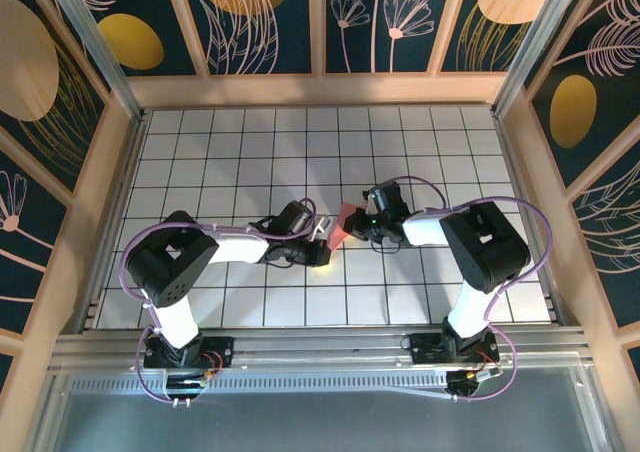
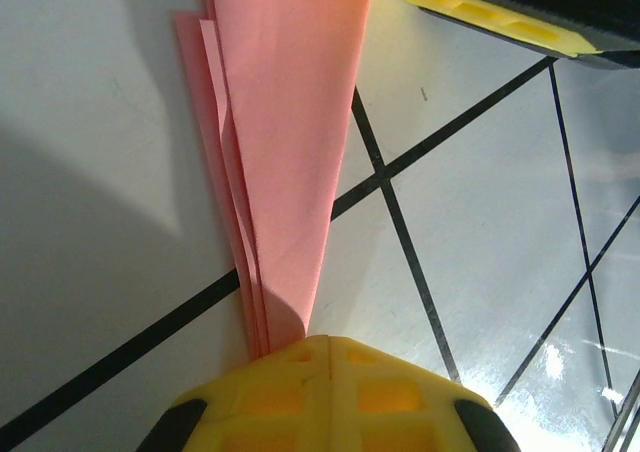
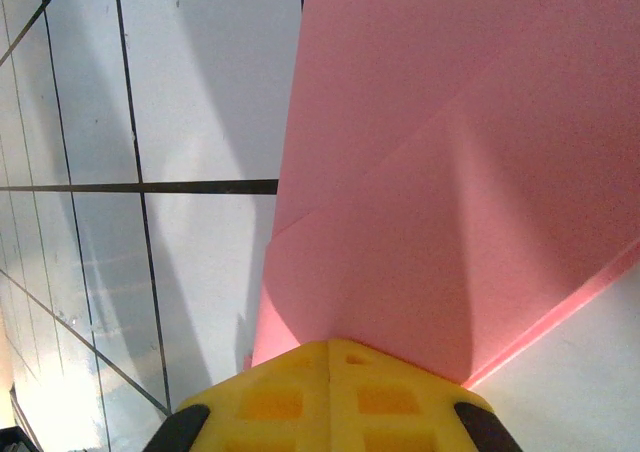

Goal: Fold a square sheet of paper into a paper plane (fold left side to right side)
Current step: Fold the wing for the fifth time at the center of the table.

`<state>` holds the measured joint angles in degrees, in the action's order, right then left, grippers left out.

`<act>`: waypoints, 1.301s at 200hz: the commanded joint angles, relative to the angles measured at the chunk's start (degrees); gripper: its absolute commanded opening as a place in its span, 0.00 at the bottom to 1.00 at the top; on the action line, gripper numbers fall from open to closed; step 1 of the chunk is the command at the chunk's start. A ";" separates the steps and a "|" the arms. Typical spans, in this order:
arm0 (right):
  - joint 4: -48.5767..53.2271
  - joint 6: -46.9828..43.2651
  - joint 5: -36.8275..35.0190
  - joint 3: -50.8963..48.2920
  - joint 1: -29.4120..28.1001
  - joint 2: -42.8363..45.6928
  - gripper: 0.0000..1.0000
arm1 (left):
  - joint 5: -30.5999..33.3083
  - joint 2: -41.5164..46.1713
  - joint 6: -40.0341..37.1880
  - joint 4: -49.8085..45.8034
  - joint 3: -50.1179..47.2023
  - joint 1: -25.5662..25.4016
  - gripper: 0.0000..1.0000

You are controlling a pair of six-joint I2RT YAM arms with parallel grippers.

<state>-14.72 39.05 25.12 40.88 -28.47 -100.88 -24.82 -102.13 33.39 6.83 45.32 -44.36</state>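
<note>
White gridded tabletop [image 1: 200,142], dark floral walls [image 1: 260,22] round it. We see the pink paper plane [image 1: 344,222] at frame ctr, btwn both arms. The left gripper [image 2: 325,354] pinches its narrow tip at bottom of the wrist view. The right gripper [image 3: 330,357] clamps the wide folded end.

Near the middle of the white tiled table [image 1: 200,142], both arms bend inward so that the left gripper [image 1: 323,235] and the right gripper [image 1: 362,221] meet at a small folded pink-red paper [image 1: 344,222], one at each end of it.
</note>
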 commanded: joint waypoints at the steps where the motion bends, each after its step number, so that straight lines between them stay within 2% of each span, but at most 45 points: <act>1: 10.37 -1.61 -4.56 -2.01 0.43 -4.12 0.00 | 2.05 -0.62 -1.25 -13.77 -3.71 0.15 0.00; 101: 10.64 -1.73 -4.34 -1.77 0.42 -4.27 0.00 | 3.01 1.31 -1.65 -14.91 -5.37 0.21 0.00; 142: 10.63 -1.69 -4.12 -1.64 0.39 -4.23 0.00 | 5.92 3.60 -1.53 -16.41 -6.20 0.23 0.00; 167: 10.60 -1.77 -3.94 -1.51 0.37 -4.10 0.00 | 6.21 7.87 -1.25 -17.29 -6.20 0.49 0.00; 207: 9.00 -1.95 -2.39 -1.08 0.34 -2.79 0.00 | 3.02 14.98 -1.22 -16.94 -6.37 3.21 0.00; 239: 8.53 -3.89 -1.57 1.94 0.26 -0.05 0.00 | 2.60 20.14 0.74 -13.64 -6.73 5.71 0.00; 260: 11.43 -6.55 -2.96 6.00 0.07 2.06 0.09 | 6.53 23.14 3.19 -11.20 -6.52 6.64 0.01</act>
<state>-10.94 36.69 25.41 43.18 -28.45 -100.82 -20.95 -82.35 33.58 -6.50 39.09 -38.81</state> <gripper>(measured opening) 0.051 0.046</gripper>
